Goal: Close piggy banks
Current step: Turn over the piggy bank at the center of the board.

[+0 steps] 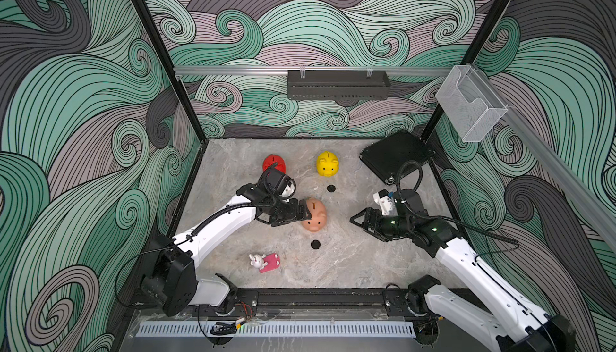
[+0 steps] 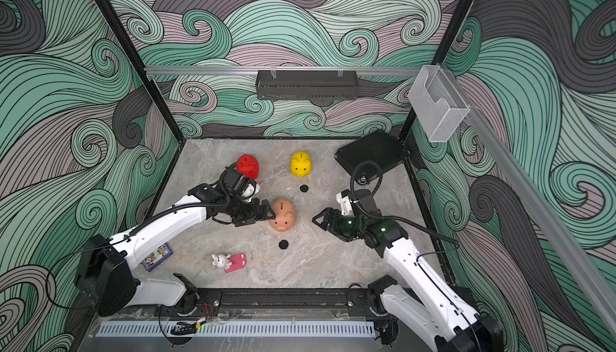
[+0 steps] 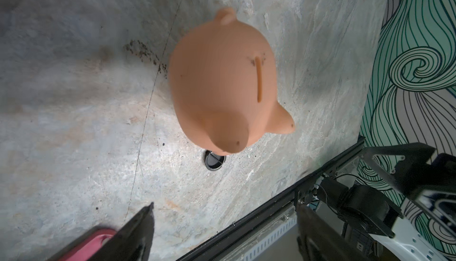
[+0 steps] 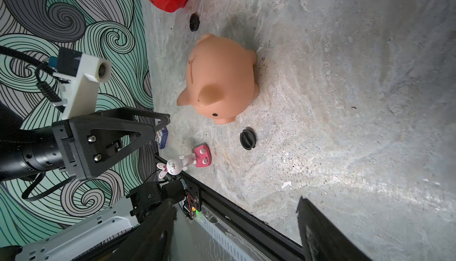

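Note:
Three piggy banks stand upright on the stone table: red [image 1: 274, 163] at the back left, yellow [image 1: 327, 163] at the back middle, peach [image 1: 315, 215] in the centre. My left gripper [image 1: 307, 213] is open, with its fingertips at the peach pig's left side; in the left wrist view the peach pig [image 3: 222, 84] lies ahead of the gripper [image 3: 225, 206], not between the fingers. My right gripper [image 1: 358, 221] is open and empty, a short way right of the peach pig [image 4: 219, 79]. Black round caps [image 1: 331, 188] [image 1: 315, 244] lie loose on the table.
A white bunny toy [image 1: 257, 261] with a pink flat piece [image 1: 270, 262] lies near the front left. A black square plate [image 1: 396, 157] sits in the back right corner. A small card box [image 2: 155, 257] lies under the left arm. Another black cap [image 4: 194, 22] lies by the red pig.

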Robot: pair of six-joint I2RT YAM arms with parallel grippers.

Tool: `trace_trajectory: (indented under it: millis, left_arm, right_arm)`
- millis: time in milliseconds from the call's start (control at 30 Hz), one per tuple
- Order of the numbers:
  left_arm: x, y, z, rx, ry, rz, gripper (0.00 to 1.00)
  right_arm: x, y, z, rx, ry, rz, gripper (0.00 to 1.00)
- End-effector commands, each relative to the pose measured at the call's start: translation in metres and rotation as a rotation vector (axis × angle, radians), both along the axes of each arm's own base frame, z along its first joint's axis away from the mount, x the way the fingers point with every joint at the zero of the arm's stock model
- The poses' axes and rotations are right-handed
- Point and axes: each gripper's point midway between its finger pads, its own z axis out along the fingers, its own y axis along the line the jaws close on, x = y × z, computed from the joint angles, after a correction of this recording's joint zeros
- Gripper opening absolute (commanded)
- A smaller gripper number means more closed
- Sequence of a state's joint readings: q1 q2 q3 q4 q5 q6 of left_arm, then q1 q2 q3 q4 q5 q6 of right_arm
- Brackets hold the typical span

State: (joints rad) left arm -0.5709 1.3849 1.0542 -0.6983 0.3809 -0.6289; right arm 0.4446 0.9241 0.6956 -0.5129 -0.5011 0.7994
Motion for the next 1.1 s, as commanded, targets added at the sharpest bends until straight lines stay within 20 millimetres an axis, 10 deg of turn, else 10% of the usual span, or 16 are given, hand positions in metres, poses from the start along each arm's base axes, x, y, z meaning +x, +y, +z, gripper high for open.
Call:
trace_trajectory:
  millis: [0,1067]
  left_arm:
    - [0.015,-0.006,0.008,-0.007,-0.052,-0.026,0.88]
    - [0.036,-0.026,-0.033,0.009,0.021,-0.062,0.66]
  right_arm:
    - [0.015,0.011,-0.005,0.021,-0.03,0.009,0.79]
    - [0.045,0.042,-0.025,0.01,-0.056,0.076,0.76]
